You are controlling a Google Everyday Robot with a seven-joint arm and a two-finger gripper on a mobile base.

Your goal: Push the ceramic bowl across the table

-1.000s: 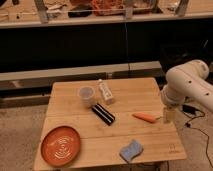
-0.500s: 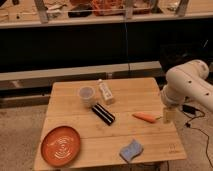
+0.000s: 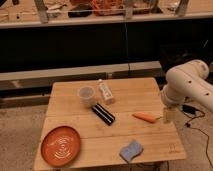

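With the gripper (image 3: pixel 167 115) released at the right edge of the light-wood worktop (image 3: pixel 135 92), reaching the near-left round orange-terracotta ceramic bowl (image 3: pixel 60 145) seems the next move.

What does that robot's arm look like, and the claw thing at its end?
The arm is white, built of thick rounded sections with bulbous joints. Its claw, small and pale beige, hangs at the edge of the table beside the carrot.

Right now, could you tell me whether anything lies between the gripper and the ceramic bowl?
Yes. The gripper hangs at the right edge of the table; the carrot lies beside it, on the way to the ceramic bowl.
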